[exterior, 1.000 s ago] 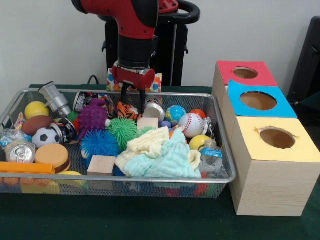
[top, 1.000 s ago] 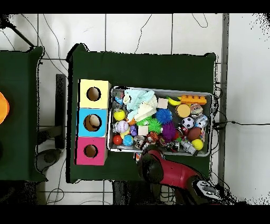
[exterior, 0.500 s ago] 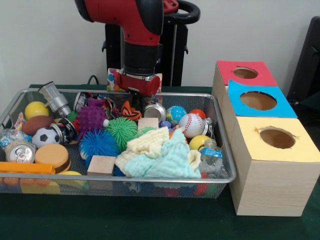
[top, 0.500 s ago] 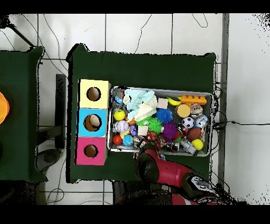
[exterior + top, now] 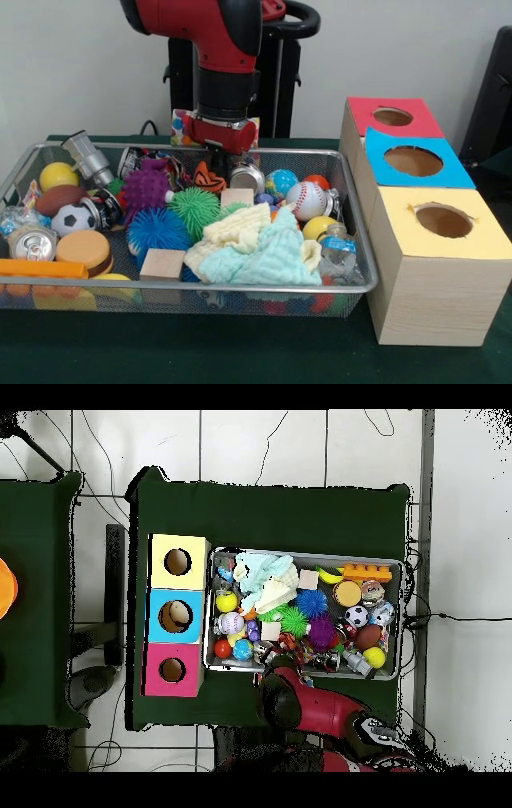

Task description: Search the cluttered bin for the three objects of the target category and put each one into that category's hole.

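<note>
The red and black arm (image 5: 216, 48) comes down over the far rim of the wire bin (image 5: 352, 240), and its pincer (image 5: 214, 164) sits low among the clutter at about twelve o'clock of the bin. It is closing. An orange and black striped toy (image 5: 207, 177) lies right under it, with a silver can (image 5: 246, 178) just beside, toward three o'clock.

Around the bin's middle lie a green spiky ball (image 5: 195, 210), a blue spiky ball (image 5: 158, 229) and a purple spiky ball (image 5: 147, 189); pale cloths (image 5: 260, 248) are heaped toward five o'clock. A baseball (image 5: 306, 199) rests near two o'clock.

On the green desk (image 5: 240, 352), at the bin's three o'clock, stand three boxes — the red box (image 5: 364, 120), the blue box (image 5: 376, 160) and the yellow box (image 5: 400, 240) — each with a round hole on top.
</note>
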You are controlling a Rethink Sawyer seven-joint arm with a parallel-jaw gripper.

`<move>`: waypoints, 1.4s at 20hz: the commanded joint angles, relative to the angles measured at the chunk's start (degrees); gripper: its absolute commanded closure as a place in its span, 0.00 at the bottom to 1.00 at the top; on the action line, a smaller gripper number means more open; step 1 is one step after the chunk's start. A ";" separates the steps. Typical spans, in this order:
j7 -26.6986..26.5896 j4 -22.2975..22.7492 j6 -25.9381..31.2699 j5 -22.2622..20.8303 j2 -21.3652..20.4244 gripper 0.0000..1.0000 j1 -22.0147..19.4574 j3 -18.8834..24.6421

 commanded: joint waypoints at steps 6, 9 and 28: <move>6.20 -1.24 8.29 2.49 -8.26 1.00 0.20 2.96; 4.32 1.22 13.92 1.61 -14.82 1.00 -0.19 3.64; 2.41 4.91 22.39 0.41 -25.69 1.00 -2.73 7.23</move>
